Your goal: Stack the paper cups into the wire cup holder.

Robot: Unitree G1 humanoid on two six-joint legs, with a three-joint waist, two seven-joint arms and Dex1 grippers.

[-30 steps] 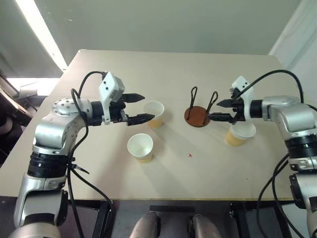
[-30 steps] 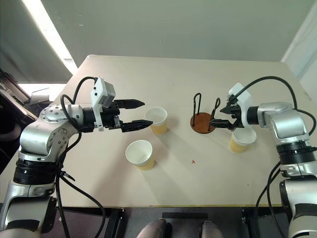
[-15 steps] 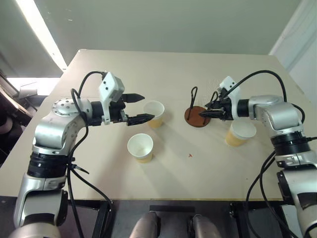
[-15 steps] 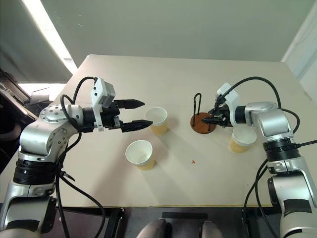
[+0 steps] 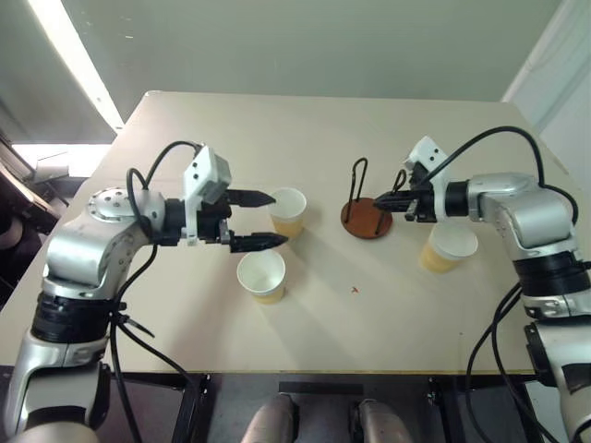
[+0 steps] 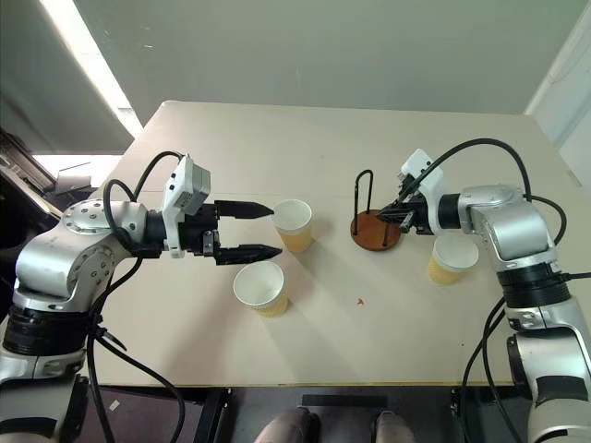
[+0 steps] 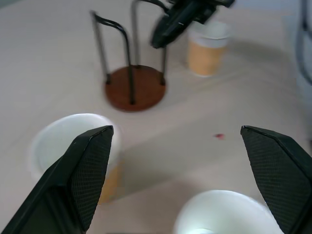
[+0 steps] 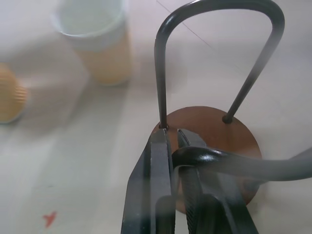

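Note:
The wire cup holder stands on the table at mid-right, a reddish-brown disc with black wire loops. My right gripper is shut on its right-hand loop; in the right wrist view the fingers pinch the wire above the base. One paper cup stands upright just right of the holder, below my right wrist. Two more paper cups stand left of centre, one farther off and one nearer. My left gripper is open and empty, level with the gap between these two.
The beige table has its front edge close to me and its right edge beyond the right-hand cup. A small red mark lies on the bare surface in front of the holder. Black cables hang from both arms.
My right gripper moved left from above the right-hand cup and shut on the holder's wire loop. My left gripper drew back slightly and turned, still open.

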